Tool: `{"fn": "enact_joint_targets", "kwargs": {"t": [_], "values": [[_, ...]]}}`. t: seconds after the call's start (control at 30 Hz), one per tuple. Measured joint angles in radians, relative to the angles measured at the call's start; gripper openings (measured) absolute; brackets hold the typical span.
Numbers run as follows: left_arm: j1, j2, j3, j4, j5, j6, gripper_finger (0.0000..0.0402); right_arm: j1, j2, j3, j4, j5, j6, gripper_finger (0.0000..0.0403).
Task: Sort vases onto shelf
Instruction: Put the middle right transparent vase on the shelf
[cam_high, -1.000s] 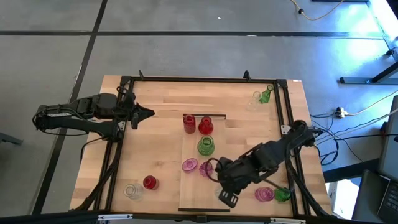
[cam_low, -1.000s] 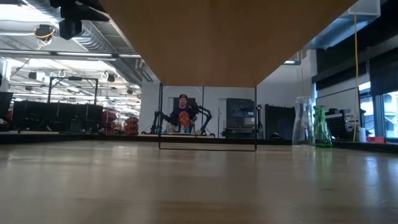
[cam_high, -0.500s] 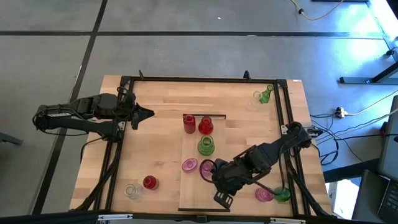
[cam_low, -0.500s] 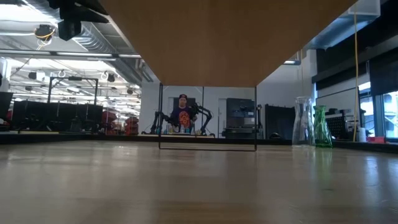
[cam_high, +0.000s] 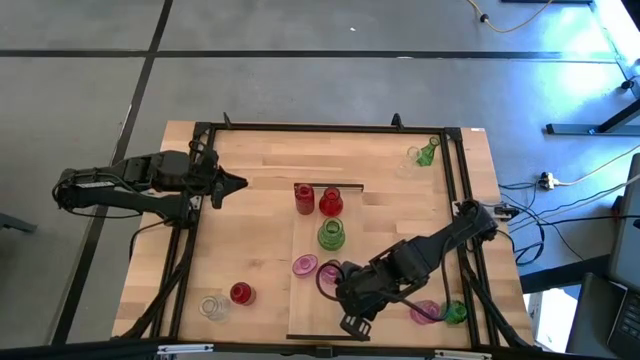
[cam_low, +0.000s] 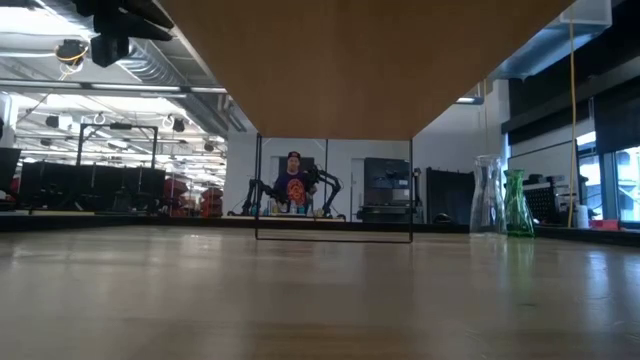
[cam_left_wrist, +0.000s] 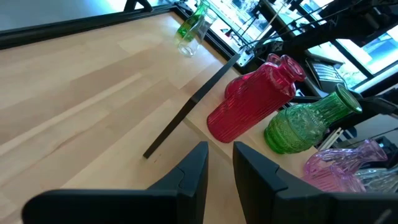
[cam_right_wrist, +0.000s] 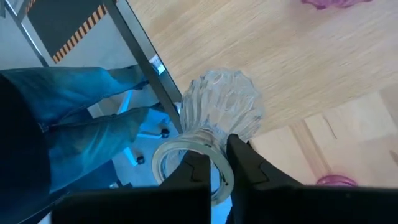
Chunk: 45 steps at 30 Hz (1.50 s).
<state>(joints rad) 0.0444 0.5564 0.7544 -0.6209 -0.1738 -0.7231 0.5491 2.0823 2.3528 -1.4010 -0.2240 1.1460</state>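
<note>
- High view: long pale wood shelf board (cam_high: 312, 290) stands raised above the butcher-block tabletop (cam_high: 250, 220), near its middle.
- On the shelf: two red ribbed glass vases (cam_high: 317, 200) at the far end; one green round-bellied glass vase (cam_high: 331, 236) next; one pink glass vase (cam_high: 305, 266) nearer the front, a second pink one (cam_high: 330, 272) just beside it.
- Right pincer (cam_high: 345, 295): over the shelf's front part; right wrist view shows its fingers (cam_right_wrist: 249, 167) clamped together on the neck of a clear ribbed glass vase (cam_right_wrist: 222, 109).
- Left pincer (cam_high: 238, 183): at the tabletop's left side, well apart from the shelf; left wrist view shows fingers (cam_left_wrist: 193, 171) nearly together, holding nothing.
- Off the shelf: red vase (cam_high: 241, 293) and clear vase (cam_high: 212, 307) front left; pink vase (cam_high: 426, 313) and green vase (cam_high: 455, 312) front right; green vase (cam_high: 427, 152) with a clear one (cam_high: 412, 158) at the far right corner.
</note>
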Motion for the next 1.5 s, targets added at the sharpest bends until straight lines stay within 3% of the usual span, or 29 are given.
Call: {"fn": "enact_joint_targets", "kwargs": {"t": [0.4, 1.5], "values": [[0.000, 0.000, 0.000, 0.000, 0.000, 0.000, 0.0068, -0.002, 0.000, 0.001, -0.012, 0.013, 0.032, 0.0088], [0.000, 0.000, 0.000, 0.000, 0.000, 0.000, 0.0068, -0.014, -0.041, 0.003, -0.005, 0.006, 0.054, 0.0092]]}}
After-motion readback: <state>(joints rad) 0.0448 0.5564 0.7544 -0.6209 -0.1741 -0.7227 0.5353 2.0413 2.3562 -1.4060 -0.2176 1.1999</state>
